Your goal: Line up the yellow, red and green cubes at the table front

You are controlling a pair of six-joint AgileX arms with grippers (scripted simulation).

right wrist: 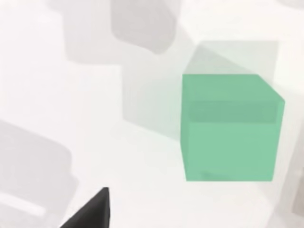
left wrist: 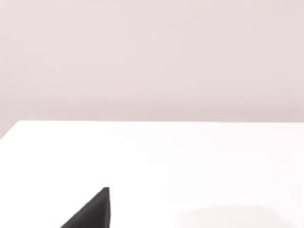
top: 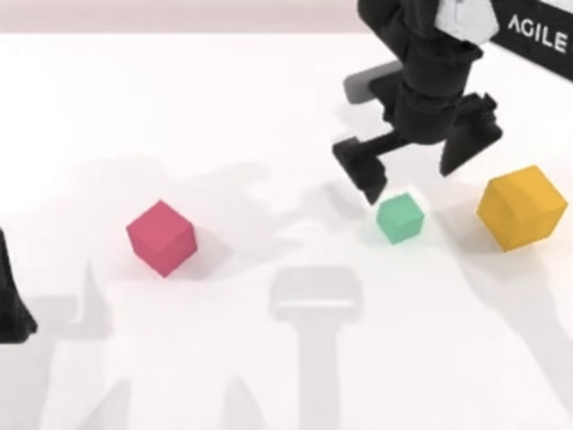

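The mint-green cube (top: 398, 218) rests on the white table (top: 269, 107), right of centre. My right gripper (top: 412, 179) hangs just behind and above it, open, with nothing between its fingers. In the right wrist view the green cube (right wrist: 230, 128) lies close ahead, and one dark fingertip (right wrist: 97, 209) shows off to its side, apart from it. The orange-yellow cube (top: 522, 206) sits at the far right, beside the green one. The pinkish-red cube (top: 161, 237) stands alone on the left half. My left arm (top: 13, 300) is parked at the left edge; its wrist view shows one fingertip (left wrist: 97, 211) over bare table.
Grey shadows of the arms fall across the table's middle and front (top: 313, 305). The table's far edge (left wrist: 156, 121) meets a plain pale wall in the left wrist view.
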